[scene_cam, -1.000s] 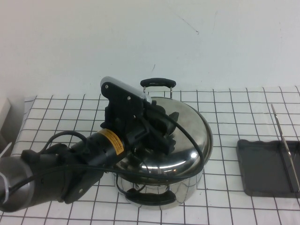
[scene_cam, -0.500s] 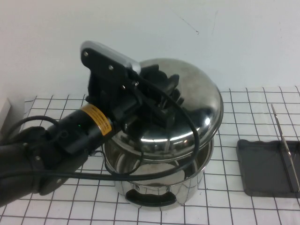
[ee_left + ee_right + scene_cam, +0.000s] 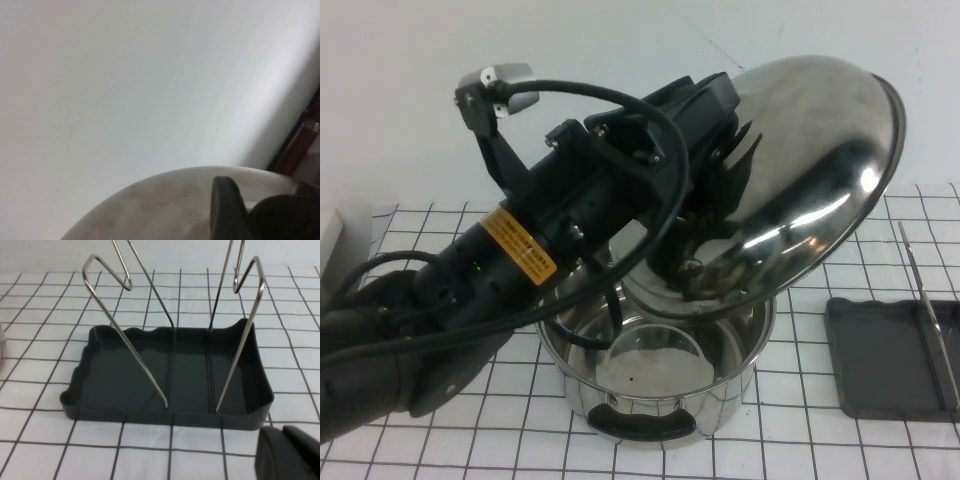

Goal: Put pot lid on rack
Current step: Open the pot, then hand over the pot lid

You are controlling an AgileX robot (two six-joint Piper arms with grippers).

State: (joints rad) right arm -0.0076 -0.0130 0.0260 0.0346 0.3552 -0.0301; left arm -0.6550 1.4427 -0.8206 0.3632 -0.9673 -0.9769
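Observation:
My left gripper (image 3: pixel 705 215) is shut on the black knob of the pot lid (image 3: pixel 820 150) and holds it high above the open pot (image 3: pixel 660 400), tilted with its rim up and to the right. In the left wrist view the lid's dome (image 3: pixel 165 200) fills the lower part, with one finger (image 3: pixel 225 210) against the knob (image 3: pixel 282 220). The rack (image 3: pixel 880 370), a dark grey tray with an upright wire bar (image 3: pixel 925 310), stands at the right. My right gripper (image 3: pixel 287 455) is shut and empty just in front of the rack (image 3: pixel 175 385); it is outside the high view.
The steel pot with black handles stands on the checked cloth (image 3: pixel 440 230) under the lid. A white object (image 3: pixel 328 240) lies at the far left edge. The white wall rises behind the table.
My left gripper has lifted the lid off the pot, raised it and tilted it up to the right. The pot now stands open. The rack has not moved.

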